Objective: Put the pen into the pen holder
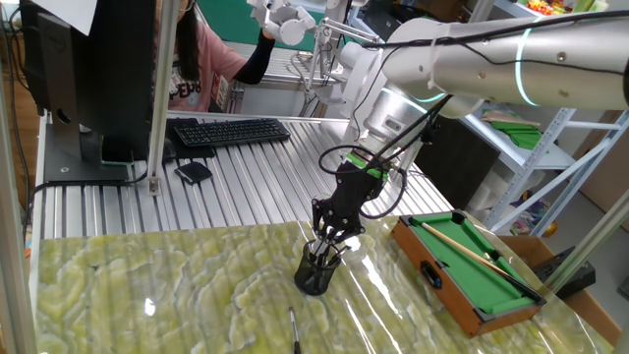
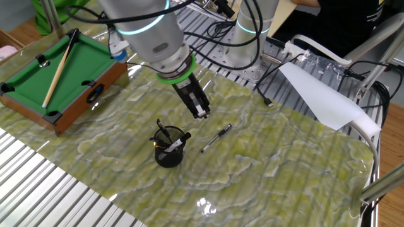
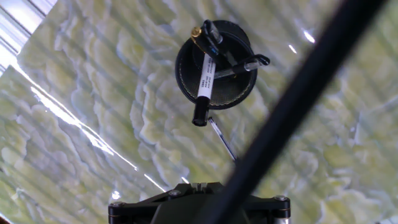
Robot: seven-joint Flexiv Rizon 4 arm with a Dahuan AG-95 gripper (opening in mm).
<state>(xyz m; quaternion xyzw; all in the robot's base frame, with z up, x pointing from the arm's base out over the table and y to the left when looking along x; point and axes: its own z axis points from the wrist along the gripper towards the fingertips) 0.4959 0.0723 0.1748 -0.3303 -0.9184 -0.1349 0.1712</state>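
Pen [image 2: 216,138]: light, stiff, slick, flat on table [image 2: 284,164] beside holder [image 2: 169,153], best pinched mid-barrel; fingers [image 2: 201,114] shut, holding nothing.

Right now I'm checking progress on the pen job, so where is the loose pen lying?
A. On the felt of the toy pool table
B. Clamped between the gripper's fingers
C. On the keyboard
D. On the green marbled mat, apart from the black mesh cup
D: the pen lies flat on the green marbled mat, apart from the pen holder, while the gripper hangs above with shut, empty jaws.
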